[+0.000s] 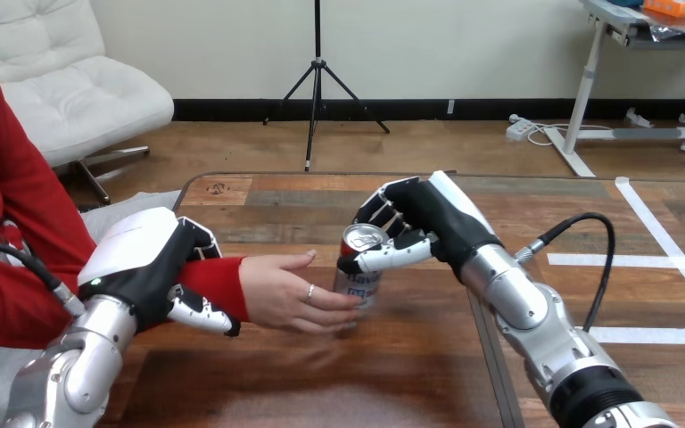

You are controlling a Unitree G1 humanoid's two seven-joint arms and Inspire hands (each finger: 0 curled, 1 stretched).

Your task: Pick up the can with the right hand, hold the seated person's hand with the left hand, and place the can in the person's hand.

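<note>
Can (360, 269) at frame centre, gripped by the right robot hand (428, 218), touches the person's hand (281, 294) — left robot hand (147, 267), lower left, clasps the wrist (218, 281); release once their fingers close.

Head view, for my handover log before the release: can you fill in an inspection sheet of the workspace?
Surface: wooden table, bare boards nearest the robot.
Job's things: can upright, touching the fingertips of the person's hand, which is open toward it; cannot tell what the can's base rests on.
Clutter: nothing seen.
Hands: left hand curled round the person's wrist over the red sleeve; right hand curled round the can's upper part, thumb across the rim.
Cables: nothing seen on the table.
Surroundings: person seated at the table's left side.
</note>
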